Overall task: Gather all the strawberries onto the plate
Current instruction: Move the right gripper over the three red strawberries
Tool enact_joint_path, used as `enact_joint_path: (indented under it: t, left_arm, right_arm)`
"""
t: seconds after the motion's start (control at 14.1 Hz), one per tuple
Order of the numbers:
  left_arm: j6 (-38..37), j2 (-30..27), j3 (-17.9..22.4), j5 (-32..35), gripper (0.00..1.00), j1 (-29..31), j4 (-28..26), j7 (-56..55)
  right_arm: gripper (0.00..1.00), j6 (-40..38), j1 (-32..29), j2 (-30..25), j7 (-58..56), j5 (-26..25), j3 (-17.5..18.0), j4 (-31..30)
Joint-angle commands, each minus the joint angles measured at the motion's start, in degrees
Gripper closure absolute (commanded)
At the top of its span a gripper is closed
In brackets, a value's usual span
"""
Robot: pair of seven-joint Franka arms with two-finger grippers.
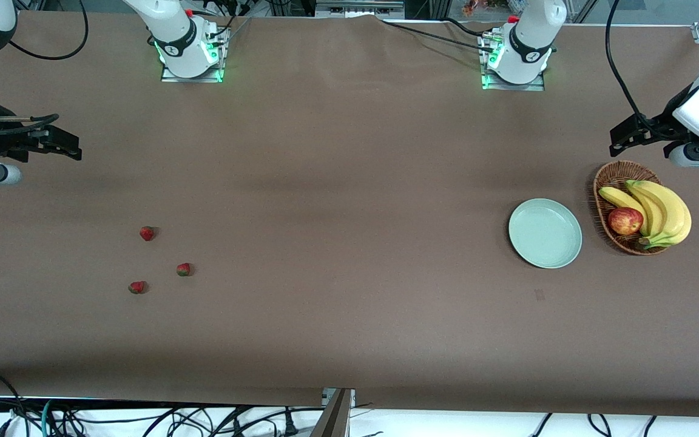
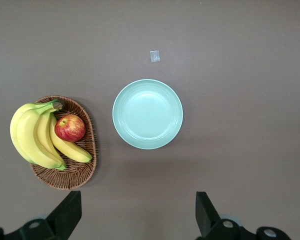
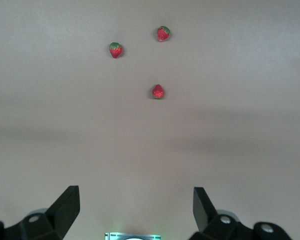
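Three strawberries lie loose toward the right arm's end of the table: one [image 1: 147,233] [image 3: 158,91], a second [image 1: 184,269] [image 3: 115,49] and a third [image 1: 137,287] [image 3: 163,33] nearest the front camera. The pale mint-green plate [image 1: 545,233] [image 2: 147,114] sits bare toward the left arm's end. My right gripper [image 1: 64,145] [image 3: 136,210] hangs open over the table's right-arm end, apart from the berries, holding nothing. High above the table, my left gripper [image 1: 625,136] [image 2: 137,215] stands open with nothing in it.
A brown wicker basket [image 1: 607,182] [image 2: 72,177] beside the plate holds a bunch of bananas [image 1: 659,209] [image 2: 32,135] and a red apple [image 1: 625,221] [image 2: 70,127]. A small pale mark [image 1: 539,295] [image 2: 154,56] lies on the brown tabletop near the plate.
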Motion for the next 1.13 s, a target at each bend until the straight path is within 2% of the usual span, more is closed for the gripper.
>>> enact_joint_path:
  t: [0.0,0.35,0.71,0.85,1.06]
  left_arm:
    - [-0.54,-0.34,0.55,-0.95,0.0,-0.78,0.01,-0.35]
    - [-0.63,-0.34,0.63,-0.95,0.0,-0.78,0.01,-0.35]
    - [-0.63,-0.34,0.63,-0.95,0.0,-0.78,0.01,-0.35]
    - [-0.63,-0.34,0.63,-0.95,0.0,-0.78,0.01,-0.35]
    - [-0.63,-0.34,0.63,-0.95,0.0,-0.78,0.01,-0.09]
  right_arm:
    - [0.0,-0.31,-0.29,0.51,0.48,0.05,0.12,1.33]
    - [0.0,1.61,-0.29,0.95,1.1,0.05,0.21,1.33]
    - [0.0,8.1,-0.03,5.34,0.39,0.92,0.3,0.99]
    - [0.0,11.98,0.5,11.38,0.39,1.1,0.65,1.24]
    - [0.0,20.05,3.12,16.92,1.09,1.19,0.74,1.07]
